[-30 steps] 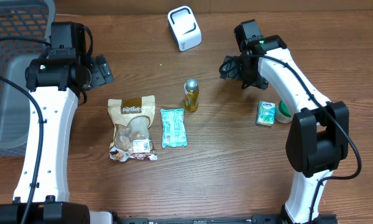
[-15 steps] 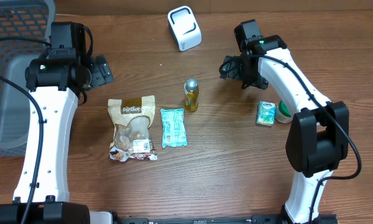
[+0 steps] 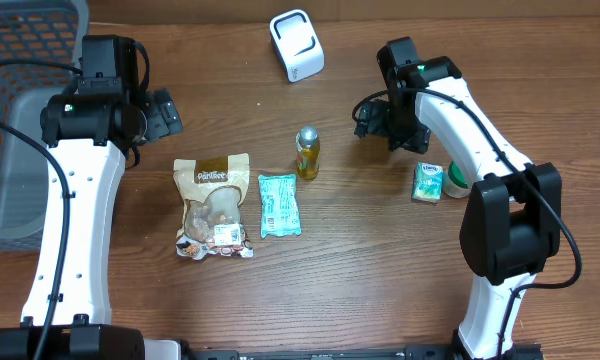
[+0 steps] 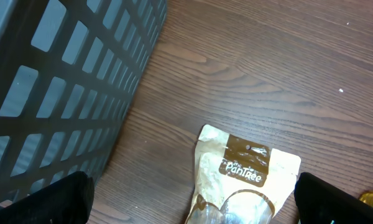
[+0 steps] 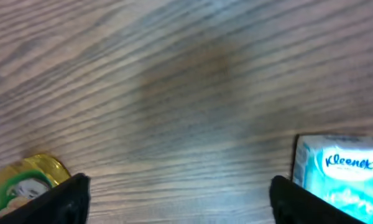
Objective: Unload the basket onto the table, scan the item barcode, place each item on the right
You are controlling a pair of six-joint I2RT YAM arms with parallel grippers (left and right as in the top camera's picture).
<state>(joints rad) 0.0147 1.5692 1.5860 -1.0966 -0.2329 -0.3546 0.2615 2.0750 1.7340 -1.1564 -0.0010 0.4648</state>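
The white barcode scanner (image 3: 296,45) stands at the back of the table. Several items lie in front of it: a small gold-green bottle (image 3: 307,152), a PanTree snack bag (image 3: 213,205), a teal packet (image 3: 278,205) and a Kleenex pack (image 3: 429,183). My right gripper (image 3: 371,118) hangs open over bare wood between the bottle (image 5: 23,182) and the Kleenex pack (image 5: 342,169), with nothing between its fingers (image 5: 68,200). My left gripper (image 3: 163,112) is open above the top edge of the snack bag (image 4: 248,171), holding nothing.
A dark lattice basket (image 3: 20,120) fills the far left, and its wall (image 4: 62,93) is close beside my left gripper. A green round object (image 3: 456,181) lies right of the Kleenex pack.
My right arm has shifted a little toward the near side of the table. The left arm and all the items are where they were.
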